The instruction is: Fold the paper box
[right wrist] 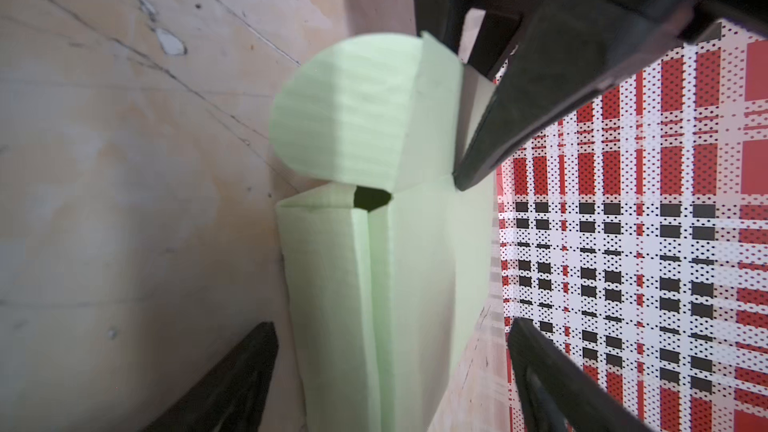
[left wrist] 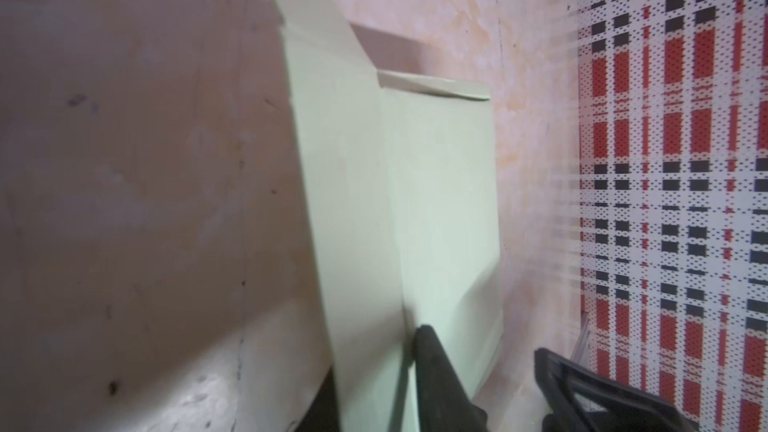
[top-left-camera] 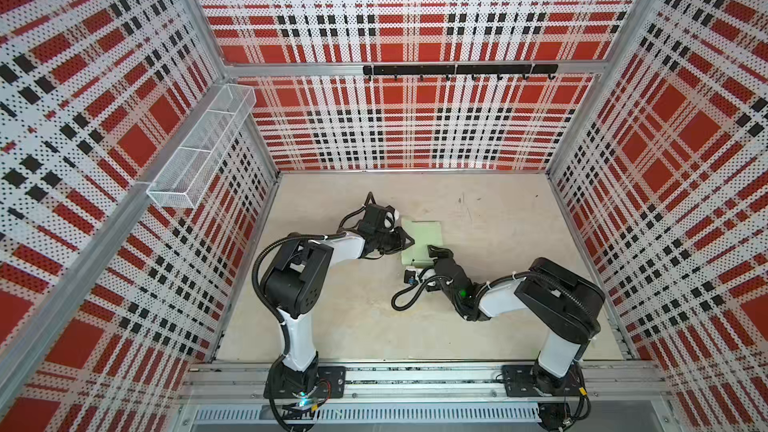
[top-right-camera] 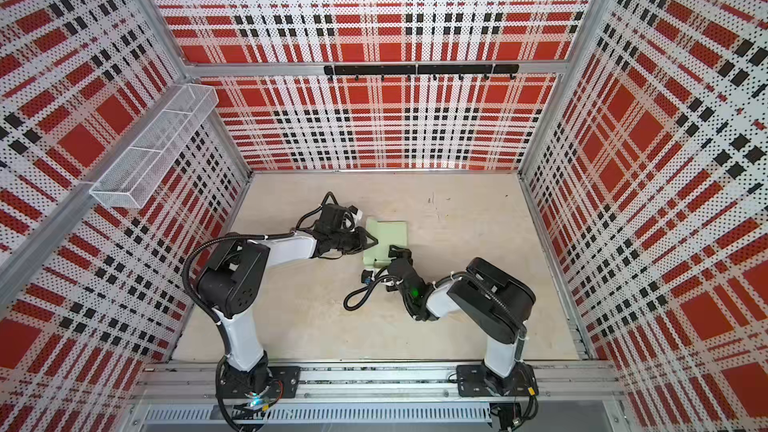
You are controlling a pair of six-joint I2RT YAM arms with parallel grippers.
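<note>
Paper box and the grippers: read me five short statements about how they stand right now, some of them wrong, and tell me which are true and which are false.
1. The paper box lies on the wooden table. True.
2. The box is dark brown. False: it is pale mint green.
3. The right gripper is shut tight. False: its jaws stand wide open, one finger on each side of the box.
4. A rounded flap sticks out untucked at one end of the box. True.
5. The left gripper is parked by the back wall, far from the box. False: its tip is at the box's edge.
</note>
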